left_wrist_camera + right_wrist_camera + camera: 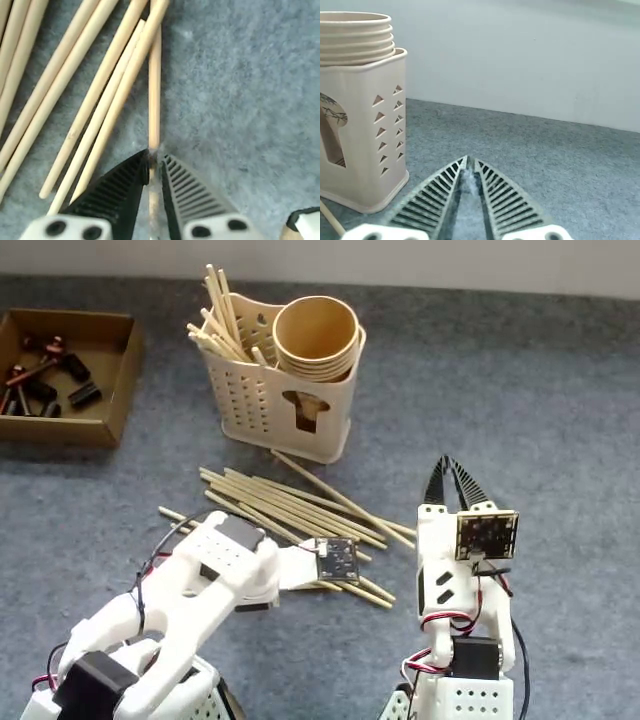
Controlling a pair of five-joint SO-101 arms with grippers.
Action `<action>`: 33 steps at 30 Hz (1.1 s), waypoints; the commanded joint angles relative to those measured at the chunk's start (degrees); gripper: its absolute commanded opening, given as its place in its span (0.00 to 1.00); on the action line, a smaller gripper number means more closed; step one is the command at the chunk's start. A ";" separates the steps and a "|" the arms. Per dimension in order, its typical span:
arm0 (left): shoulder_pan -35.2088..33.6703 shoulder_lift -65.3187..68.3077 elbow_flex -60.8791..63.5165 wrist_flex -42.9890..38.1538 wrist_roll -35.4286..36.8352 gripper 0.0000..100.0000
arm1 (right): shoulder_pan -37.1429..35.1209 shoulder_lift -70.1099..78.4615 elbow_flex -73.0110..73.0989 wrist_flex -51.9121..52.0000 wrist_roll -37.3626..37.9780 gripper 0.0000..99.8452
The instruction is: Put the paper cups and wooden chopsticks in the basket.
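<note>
Your left fingers (125,185) pinch one chopstick (155,90).
It runs straight out from them, with the basket (270,410) beyond the pile (300,510); your right fingers (435,200) are shut, empty.

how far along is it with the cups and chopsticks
Done: the paper cups sit stacked in the basket, with a bunch of chopsticks standing beside them. In hand: the left gripper is shut on one chopstick at the edge of the pile. Left: the rest of that pile on the table. The right gripper is shut, holding nothing.
</note>
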 commanded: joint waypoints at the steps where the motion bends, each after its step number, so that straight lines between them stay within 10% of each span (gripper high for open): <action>1: 0.57 -0.31 -5.58 5.01 1.41 0.00 | 0.31 -0.22 6.20 -1.89 0.53 0.01; 15: 1.10 -0.31 -18.68 24.88 4.13 0.00 | 0.31 -0.22 6.20 -1.89 0.62 0.01; 33: 0.57 -0.40 -38.11 30.33 14.86 0.00 | 0.31 -0.22 6.20 -1.89 0.79 0.01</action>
